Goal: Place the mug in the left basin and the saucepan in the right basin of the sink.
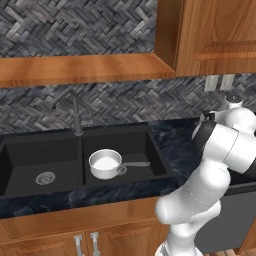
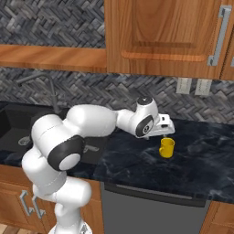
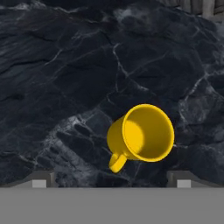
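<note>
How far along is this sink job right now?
Half done, by the look of it. The saucepan already sits in the right basin of the sink. In hand: the open gripper hangs just above the mug, which stands upright on the counter, not yet gripped. Left: grasp the mug and carry it to the left basin, which holds nothing but its drain.
</note>
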